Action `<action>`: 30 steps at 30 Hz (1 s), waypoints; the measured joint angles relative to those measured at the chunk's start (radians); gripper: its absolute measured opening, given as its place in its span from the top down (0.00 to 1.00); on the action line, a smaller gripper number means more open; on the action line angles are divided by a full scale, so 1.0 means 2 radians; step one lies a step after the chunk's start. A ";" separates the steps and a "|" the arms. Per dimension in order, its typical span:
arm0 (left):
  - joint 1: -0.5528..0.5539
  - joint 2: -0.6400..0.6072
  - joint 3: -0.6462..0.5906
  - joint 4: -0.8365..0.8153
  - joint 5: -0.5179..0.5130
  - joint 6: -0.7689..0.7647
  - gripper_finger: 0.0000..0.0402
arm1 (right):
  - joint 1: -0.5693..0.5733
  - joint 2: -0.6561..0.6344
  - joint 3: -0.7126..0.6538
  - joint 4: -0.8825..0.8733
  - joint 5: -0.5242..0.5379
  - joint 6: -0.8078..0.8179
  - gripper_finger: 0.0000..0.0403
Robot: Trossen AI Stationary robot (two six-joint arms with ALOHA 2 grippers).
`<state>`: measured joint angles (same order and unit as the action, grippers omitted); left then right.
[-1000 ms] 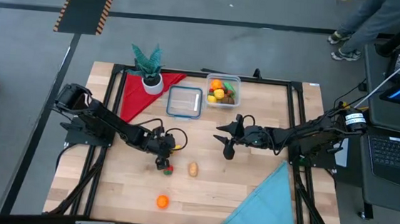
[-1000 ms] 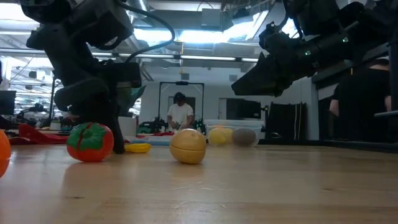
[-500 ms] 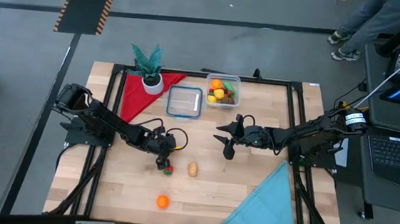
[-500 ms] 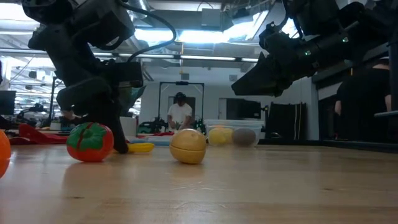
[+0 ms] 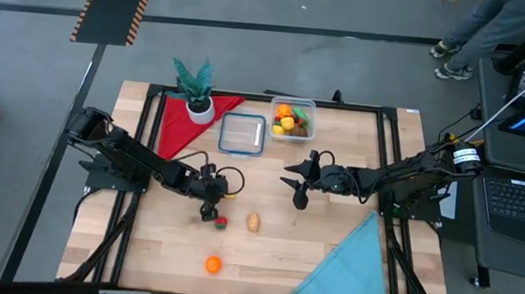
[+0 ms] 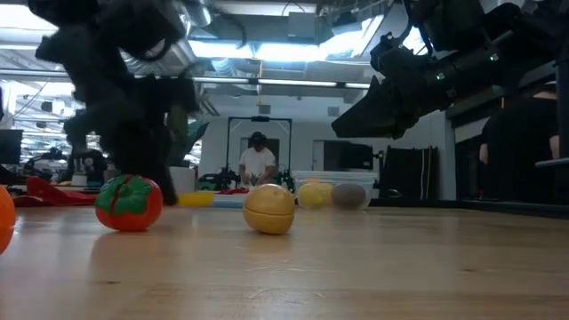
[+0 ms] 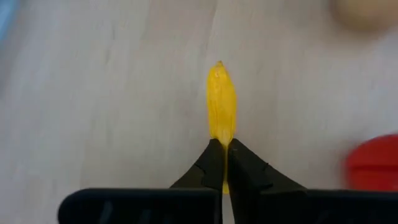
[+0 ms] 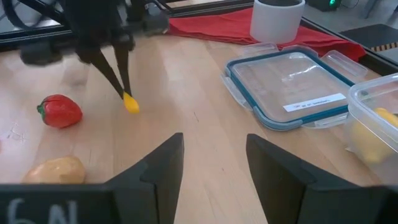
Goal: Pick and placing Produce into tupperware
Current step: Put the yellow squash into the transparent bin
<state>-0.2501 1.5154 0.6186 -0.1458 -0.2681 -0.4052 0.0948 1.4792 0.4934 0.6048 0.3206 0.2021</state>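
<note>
My left hand (image 7: 222, 163) is clamped tight on the yellow piece (image 7: 221, 102); right hand (image 8: 211, 162) waits half open. Next I lift it, carry to the tub (image 5: 292, 118).

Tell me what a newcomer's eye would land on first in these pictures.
The left end effector, mid-table, is shut on a small yellow piece, beside a red tomato and a tan potato. An orange lies alone near the front edge. At the back, the tub already holds several pieces, next to a blue-rimmed lid; the right end effector hangs open at the centre.
</note>
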 joint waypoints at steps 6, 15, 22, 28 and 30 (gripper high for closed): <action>0.004 -0.071 0.001 -0.029 -0.021 0.035 1.00 | 0.001 0.000 0.000 -0.003 -0.002 0.001 0.56; 0.024 -0.180 -0.046 0.012 -0.064 0.068 1.00 | 0.002 0.000 0.000 0.002 -0.027 0.001 0.56; 0.039 -0.250 -0.159 0.218 -0.051 0.102 1.00 | 0.002 0.000 0.000 0.006 -0.027 -0.001 0.56; 0.044 -0.279 -0.231 0.399 0.003 0.152 1.00 | 0.002 0.000 0.000 0.007 -0.027 -0.003 0.56; 0.044 -0.281 -0.248 0.438 0.009 0.163 1.00 | 0.002 0.000 0.000 0.007 -0.027 -0.008 0.56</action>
<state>-0.1619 0.9527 0.1228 0.7298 -0.2506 -0.0798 0.0986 1.4796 0.4934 0.6195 0.2661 0.1856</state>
